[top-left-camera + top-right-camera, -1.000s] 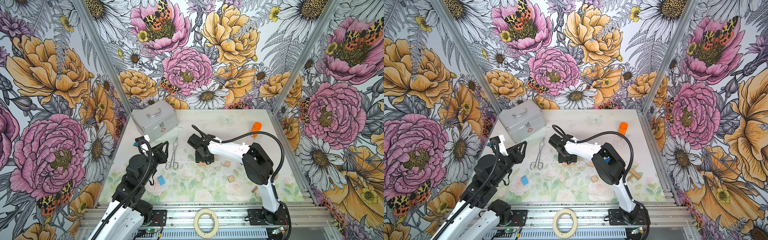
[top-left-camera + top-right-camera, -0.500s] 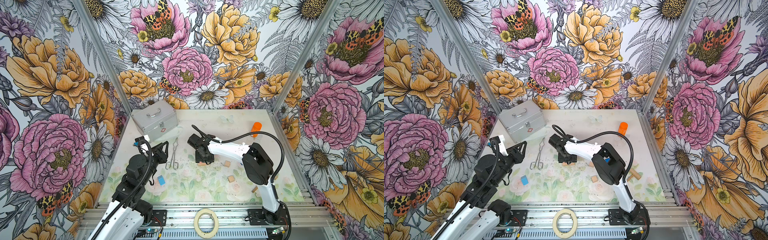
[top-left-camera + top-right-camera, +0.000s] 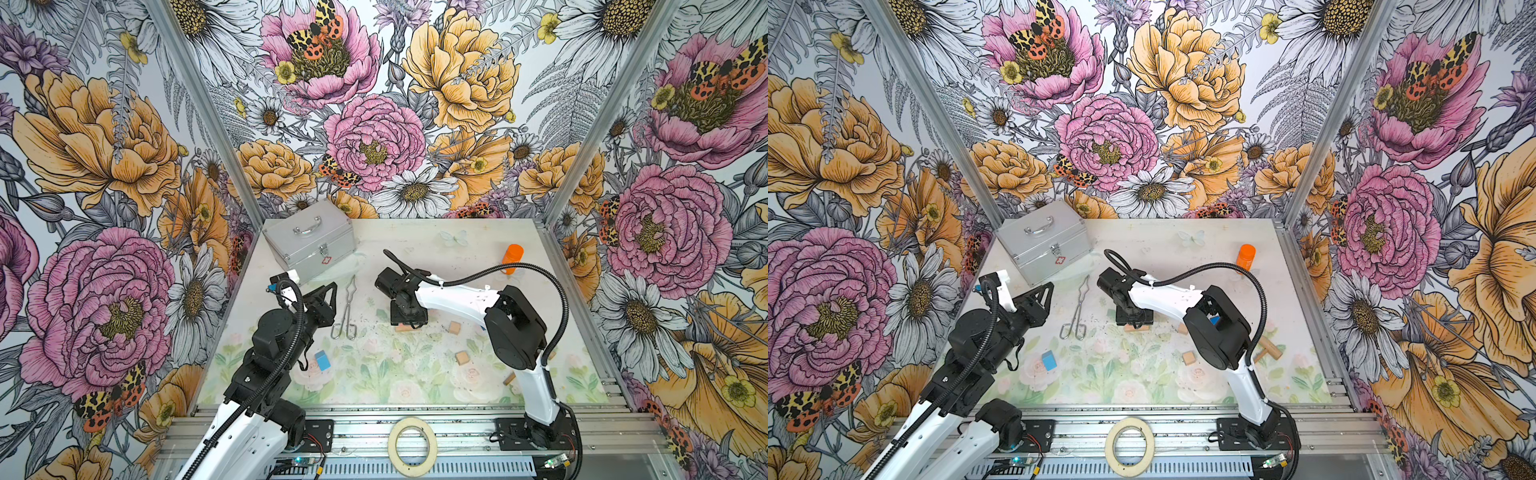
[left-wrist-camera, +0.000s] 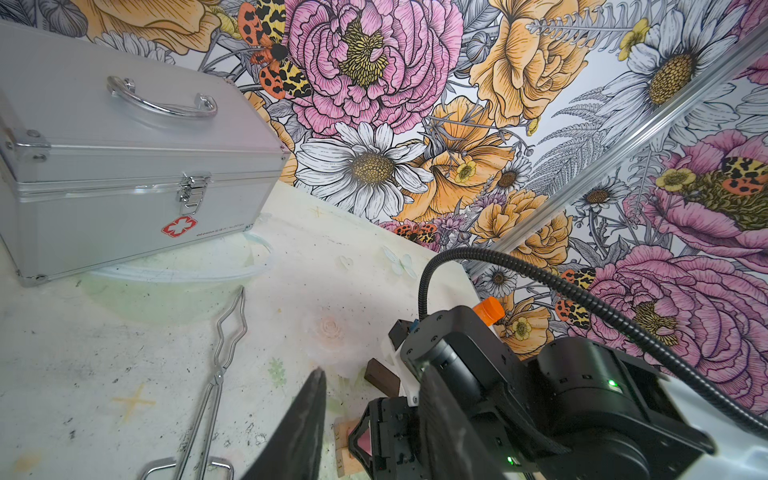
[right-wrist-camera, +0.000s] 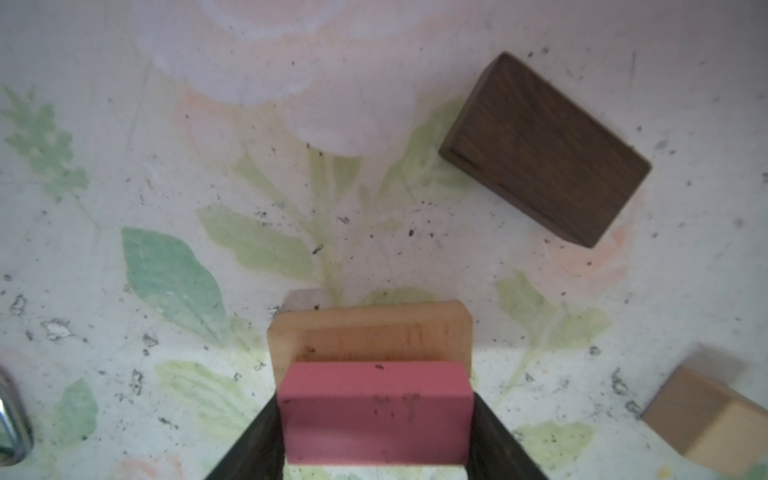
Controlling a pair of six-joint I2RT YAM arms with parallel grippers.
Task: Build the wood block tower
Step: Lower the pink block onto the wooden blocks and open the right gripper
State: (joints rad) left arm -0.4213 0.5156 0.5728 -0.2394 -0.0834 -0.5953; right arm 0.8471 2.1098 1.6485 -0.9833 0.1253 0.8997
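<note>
Two blocks make up my wood block tower [image 3: 405, 328] at this point: a tan bar [image 5: 370, 332] flat on the table [image 3: 415, 249], and a pink bar [image 5: 374, 411] directly over it, running the same way. I cannot tell whether the pink bar rests on the tan one or sits a hair above it. My right gripper [image 5: 374, 399] points straight down, its fingers [image 5: 257, 444] clenched on the two short ends of the pink bar.

Taking the silver first-aid case [image 3: 309, 245] as my mark, the tower sits in front of the case and off to its right in both top views. It is just past the metal tongs [image 3: 345, 307], which lie on the table straight out from the case's front.

A dark brown bar [image 5: 544, 149] lies flat near the tower. It is apart from the tower, turned at an angle to it, and a little farther back on the table, also right of the case. The right arm hides it in both top views.

Two tan cubes [image 3: 454, 328] [image 3: 462, 357] sit farther right of the case than the tower does, apart from each other. A blue cube [image 3: 323, 360] lies well out in front of the case, toward the near edge, beside my left arm.

My left gripper [image 3: 328, 293] hangs in the air just in front of the case, on the near side of the tongs from it. Its fingers [image 4: 307, 428] are parted and hold nothing.

An orange bottle [image 3: 514, 255] stands far to the right of the case, near the back of the table.
</note>
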